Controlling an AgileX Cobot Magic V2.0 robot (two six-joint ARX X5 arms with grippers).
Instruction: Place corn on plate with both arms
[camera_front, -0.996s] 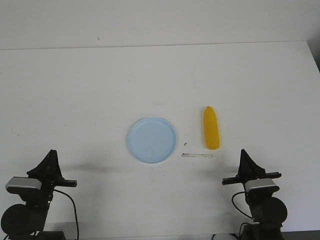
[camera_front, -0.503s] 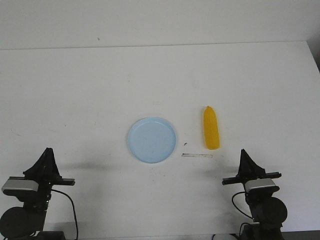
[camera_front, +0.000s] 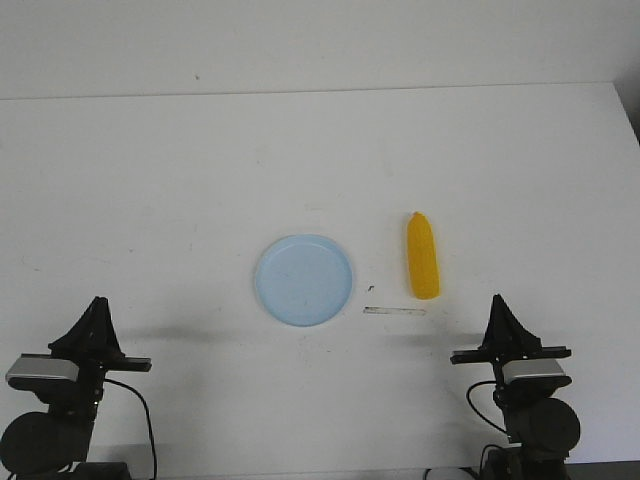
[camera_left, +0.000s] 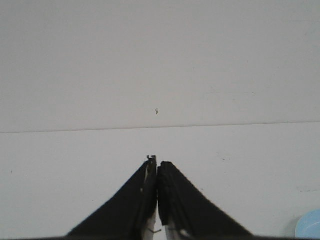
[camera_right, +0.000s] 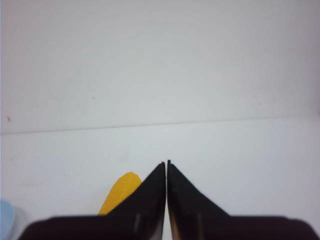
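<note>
Two thin-fingered black grippers sit at the near edge of the table, both with fingers pressed together and holding nothing. The left gripper (camera_left: 158, 172) shows its two black fingers meeting at the tip in its wrist view, with only bare white surface ahead and a sliver of pale blue at the frame's corner. The right gripper (camera_right: 166, 172) is likewise closed to a hairline seam in its own wrist view, with the yellow cob peeking out just beside the finger.

Outward from the right gripper (camera_front: 500, 310), the smooth bright yellow toy corn cob (camera_front: 422, 257) lies flat on the white table (camera_front: 150, 180), well ahead of the fingers, its tapered end pointing away from the robot. It rests beside the round, shallow, pale light-blue plate (camera_front: 303, 279), apart from its rim and not touching it. A short thin pale strip (camera_front: 394, 311) lies on the table between the plate and the corn, nearer the robot, with a tiny dark speck (camera_front: 371, 290) close by.

As I judge it, nothing of the task is done yet: the plate is bare, the corn untouched, neither arm extended. Everything remains, namely reaching, grasping, carrying and setting down.

Room looks generous. The corn sits far from every table edge, with open surface on its right side for an approach. The left gripper (camera_front: 97, 318) has a free path toward the plate. The only things near the route are the strip and the plate's raised rim, which the cob must clear.
</note>
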